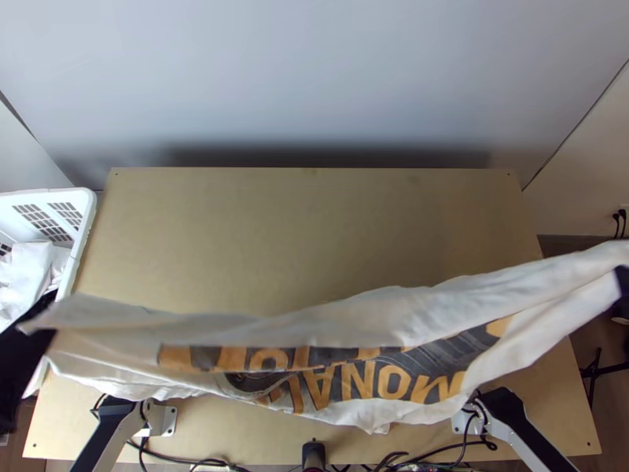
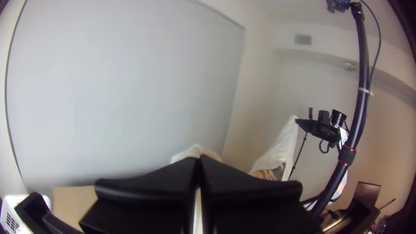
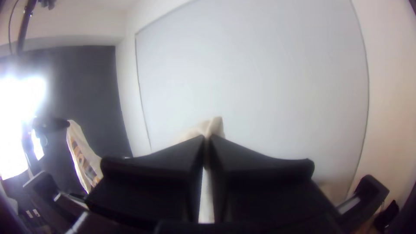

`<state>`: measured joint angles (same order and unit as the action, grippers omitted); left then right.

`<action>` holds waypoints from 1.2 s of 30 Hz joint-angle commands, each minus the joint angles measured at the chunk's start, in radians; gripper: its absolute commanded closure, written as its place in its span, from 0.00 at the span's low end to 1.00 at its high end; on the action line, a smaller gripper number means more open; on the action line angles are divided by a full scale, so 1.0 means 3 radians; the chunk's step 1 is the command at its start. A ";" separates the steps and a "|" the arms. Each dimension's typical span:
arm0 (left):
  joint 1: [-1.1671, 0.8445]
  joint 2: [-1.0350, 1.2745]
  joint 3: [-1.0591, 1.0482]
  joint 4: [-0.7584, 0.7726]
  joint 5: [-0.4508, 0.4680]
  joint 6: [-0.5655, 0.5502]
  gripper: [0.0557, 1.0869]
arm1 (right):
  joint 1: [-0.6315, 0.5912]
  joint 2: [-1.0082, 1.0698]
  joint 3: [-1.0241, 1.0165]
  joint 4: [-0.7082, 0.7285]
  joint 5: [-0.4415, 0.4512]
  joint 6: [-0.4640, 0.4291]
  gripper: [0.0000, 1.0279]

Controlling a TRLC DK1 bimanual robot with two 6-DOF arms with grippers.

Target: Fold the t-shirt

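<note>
One wide pale wall panel (image 1: 314, 71) stretches across the upper part of the top view. Below it, the light wooden table (image 1: 275, 236) runs through the middle and down towards the bottom edge. The white T-shirt (image 1: 354, 311), with its orange and dark print, hangs stretched from the left edge to the right edge across the lower half, sagging in loose folds at lower centre; whether its low part touches the table I cannot tell. At the far left sits a white basket (image 1: 87, 224), with white cloth (image 1: 31, 271) bunched inside.

The left gripper (image 1: 33, 336), at the lower left edge, is clamped on one upper end of the T-shirt. The right gripper (image 1: 622, 282), at the right edge, pinches the other end. In each wrist view the fingers (image 2: 151, 180) meet at lower centre, with fabric poking up past their tips. Thin dark cables (image 1: 177, 458) trail along the bottom edge.
</note>
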<state>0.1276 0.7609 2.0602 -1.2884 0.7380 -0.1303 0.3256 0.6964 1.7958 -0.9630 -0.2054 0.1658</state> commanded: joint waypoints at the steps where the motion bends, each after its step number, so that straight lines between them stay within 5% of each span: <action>1: -0.0016 -0.0174 -0.0138 -0.0435 0.0122 0.0112 0.97 | -0.0073 -0.0153 -0.0157 -0.0390 -0.0169 0.0061 0.97; 9: -0.0073 -0.0332 -0.0271 -0.0604 0.0127 0.0122 0.97 | -0.0134 -0.0220 -0.0080 -0.0717 -0.0215 0.0025 0.97; 16: 0.0030 -0.0568 -0.1053 -0.0573 0.0143 0.0255 0.97 | -0.0139 -0.0542 -0.0929 -0.0609 -0.0282 0.0071 0.97; 36: 0.0040 -0.0225 -0.3104 0.0966 -0.0036 0.0485 0.97 | -0.0063 -0.0153 -0.2770 0.1129 -0.0307 0.0036 0.97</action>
<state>0.1677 0.6315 1.3067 -1.1481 0.7673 0.0044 0.3046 0.5777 1.1137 -0.7925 -0.2970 0.1825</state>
